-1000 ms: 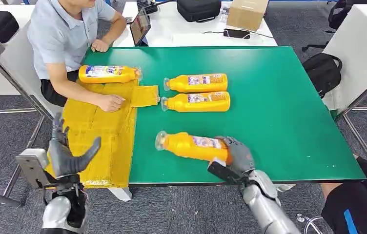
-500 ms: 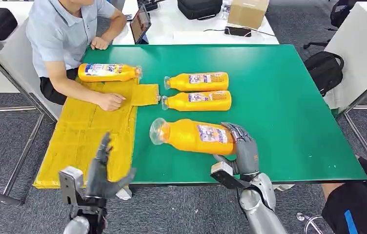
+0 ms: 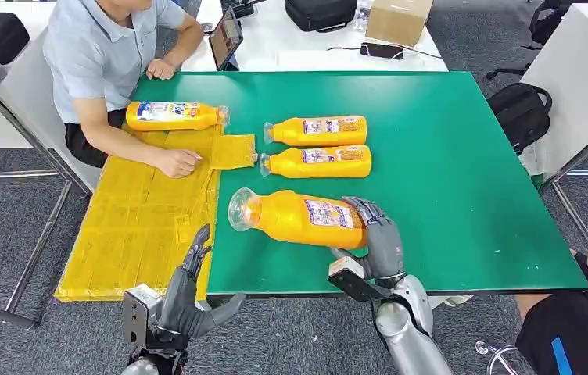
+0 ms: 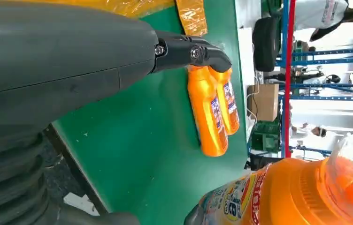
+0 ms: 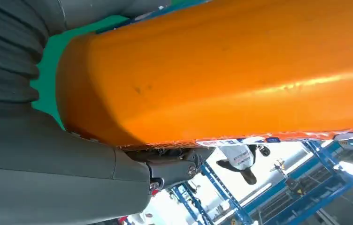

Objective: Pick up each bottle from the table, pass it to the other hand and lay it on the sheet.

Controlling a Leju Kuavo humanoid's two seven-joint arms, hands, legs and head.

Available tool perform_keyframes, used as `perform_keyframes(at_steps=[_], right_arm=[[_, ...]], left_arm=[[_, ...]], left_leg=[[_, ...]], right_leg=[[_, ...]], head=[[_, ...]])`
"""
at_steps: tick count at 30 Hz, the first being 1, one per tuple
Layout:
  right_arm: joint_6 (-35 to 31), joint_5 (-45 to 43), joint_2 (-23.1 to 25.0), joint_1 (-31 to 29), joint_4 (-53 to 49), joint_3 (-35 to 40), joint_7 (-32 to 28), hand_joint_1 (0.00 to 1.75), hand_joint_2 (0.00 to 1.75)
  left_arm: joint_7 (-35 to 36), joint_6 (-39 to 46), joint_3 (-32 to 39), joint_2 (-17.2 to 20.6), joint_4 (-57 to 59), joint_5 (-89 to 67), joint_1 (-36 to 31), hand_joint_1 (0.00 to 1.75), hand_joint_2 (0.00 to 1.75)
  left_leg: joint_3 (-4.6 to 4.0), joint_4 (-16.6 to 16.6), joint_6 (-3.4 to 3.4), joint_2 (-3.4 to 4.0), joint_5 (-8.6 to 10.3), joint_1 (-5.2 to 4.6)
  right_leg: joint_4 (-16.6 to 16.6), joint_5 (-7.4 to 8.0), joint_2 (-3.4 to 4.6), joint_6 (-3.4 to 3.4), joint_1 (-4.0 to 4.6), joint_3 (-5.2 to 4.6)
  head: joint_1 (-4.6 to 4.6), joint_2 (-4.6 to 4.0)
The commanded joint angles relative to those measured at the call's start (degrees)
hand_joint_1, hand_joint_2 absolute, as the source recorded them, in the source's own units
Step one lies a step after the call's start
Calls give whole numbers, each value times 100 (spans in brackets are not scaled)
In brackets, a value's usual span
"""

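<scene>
My right hand [image 3: 377,238] grips an orange bottle [image 3: 299,219] by its base and holds it level above the green table [image 3: 463,156], clear cap toward the left. The same bottle [image 5: 221,70] fills the right wrist view and shows in the left wrist view as bottle [image 4: 301,192]. My left hand [image 3: 185,301] is open, fingers spread, above the table's front edge near the yellow sheet [image 3: 134,226]. Two more orange bottles [image 3: 316,131] [image 3: 316,162] lie side by side on the table. A fourth bottle [image 3: 172,116] lies at the sheet's far end.
A person sits at the table's far left corner, one hand [image 3: 175,162] resting on the sheet. Behind stands a white table with a black bag [image 3: 318,14] and a cardboard box [image 3: 396,19]. A backpack [image 3: 519,113] sits on the floor at the right.
My right hand has lifted the bottle off the table. My left hand has moved right, from beside the sheet to above the table's front edge.
</scene>
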Motion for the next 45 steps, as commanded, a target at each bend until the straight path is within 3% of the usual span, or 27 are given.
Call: perform_keyframes(at_steps=[1,4,5,7,14,17,21,37,41,45], right_arm=[[128,-71,39,-247,261,103,19,175,175],[372,-72,71,-276,346,224,35,175,175],[338,-417,731,-482,980,625,-302,175,175],[544,-932,1197,-674,1532,1331,-674,175,175],[652,-1358,1333,-717,1726,1593,-827,175,175],[771,-1472,1416,-851,2138,1729,-817,175,175],[896,-1345,1430,-1068,2588,1996,-578,175,175],[873,-1343,1423,-1079,2601,2024,-572,175,175],[1080,-1198,1430,-1032,2860,2297,-294,175,175],[893,-849,1420,-1055,3181,2549,-191,175,175]], left_arm=[[-9,-26,-164,229,164,-11,-84,0,175],[35,-127,-129,169,179,95,-102,0,175],[107,-553,-184,-32,203,511,-323,0,175],[483,-383,-113,-391,443,1077,-697,0,175],[431,-512,-267,-569,386,1817,-933,0,175],[269,-542,-513,-447,368,1898,-990,0,175],[67,-622,-564,-381,179,1889,-929,0,175],[43,-622,-538,-374,167,1885,-936,0,175],[-385,-322,-373,-475,-48,1732,-960,0,175],[-218,-378,-367,-396,-90,1774,-983,0,175]], left_leg=[[17,-5,7,11,-5,-2],[24,-6,9,13,-8,-2],[22,-6,9,12,-7,-2],[19,-4,5,23,-8,1],[19,-4,8,3,-4,7],[5,-3,2,1,2,5],[16,-6,4,12,-2,4],[4,-3,2,-1,1,4],[9,-3,3,-1,-1,6],[19,-6,5,-4,-3,8]], right_leg=[[-5,-2,4,-12,1,13],[-7,-4,4,-17,3,20],[-6,-4,3,-16,2,18],[-3,-1,15,-18,5,12],[-5,-5,-6,-17,9,18],[-2,-1,-3,-10,5,3],[-3,-1,5,-16,6,10],[-1,-3,-5,-10,4,2],[-2,-4,-7,-13,7,7],[-6,-7,-11,-18,10,15]], head=[[0,0],[0,0],[0,0],[0,0],[0,0],[-2,0],[0,0],[0,0],[0,0],[0,0]])
